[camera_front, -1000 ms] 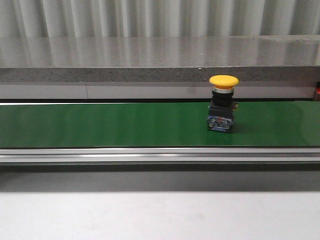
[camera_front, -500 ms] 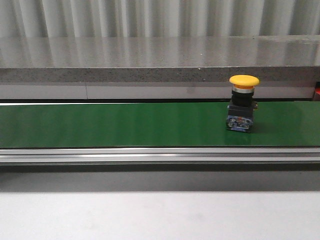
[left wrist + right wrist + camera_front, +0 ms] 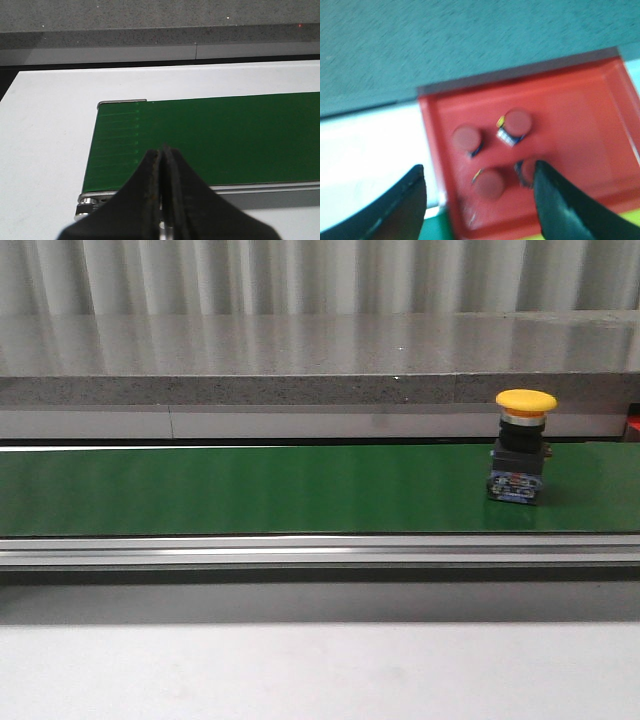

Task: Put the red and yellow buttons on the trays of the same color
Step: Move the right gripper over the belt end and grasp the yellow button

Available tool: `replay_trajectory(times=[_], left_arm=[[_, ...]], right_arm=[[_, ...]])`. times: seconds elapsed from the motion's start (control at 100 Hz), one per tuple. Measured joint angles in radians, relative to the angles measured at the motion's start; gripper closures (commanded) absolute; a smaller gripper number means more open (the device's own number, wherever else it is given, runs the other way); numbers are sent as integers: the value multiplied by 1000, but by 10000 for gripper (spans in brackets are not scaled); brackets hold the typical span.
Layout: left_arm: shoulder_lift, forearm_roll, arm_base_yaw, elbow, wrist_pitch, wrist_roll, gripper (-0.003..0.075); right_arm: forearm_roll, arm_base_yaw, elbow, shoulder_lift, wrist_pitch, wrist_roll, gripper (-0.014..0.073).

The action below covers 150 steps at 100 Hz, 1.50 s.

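In the front view we see a yellow button (image 3: 524, 446) standing upright on the green conveyor belt (image 3: 250, 490), far over toward the right end of the belt, its yellow cap on top and its dark base with a blue block resting on the green surface. Neither arm shows in that view.

In the left wrist view we see the left gripper (image 3: 163, 190) with its two dark fingers pressed together, holding nothing, hanging above the end of the belt (image 3: 210, 135), where a metal roller sits at the corner; the white table (image 3: 45, 150) lies around it.

In the right wrist view, which is blurred, our right gripper (image 3: 480, 200) is spread wide with nothing between its fingers, hanging over a red tray (image 3: 580, 110). We count three red buttons (image 3: 467, 137) clearly in the tray, standing close together but apart, and a fourth partly hidden behind one finger, near the tray's side that faces the gripper
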Motion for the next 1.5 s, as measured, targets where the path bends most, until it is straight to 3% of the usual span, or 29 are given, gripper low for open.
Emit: replay_trajectory(times=[0.43, 0.63, 0.98, 1.5], left_arm=[[0, 0, 0, 0, 0, 0, 740], [0, 0, 0, 0, 0, 0, 740], [0, 0, 0, 0, 0, 0, 740], [0, 0, 0, 0, 0, 0, 740]], right_arm=[[5, 141, 554, -421, -10, -15, 125], [5, 203, 733, -507, -20, -30, 125], [5, 366, 838, -509, -92, -103, 125], [43, 379, 851, -368, -213, -134, 125]])
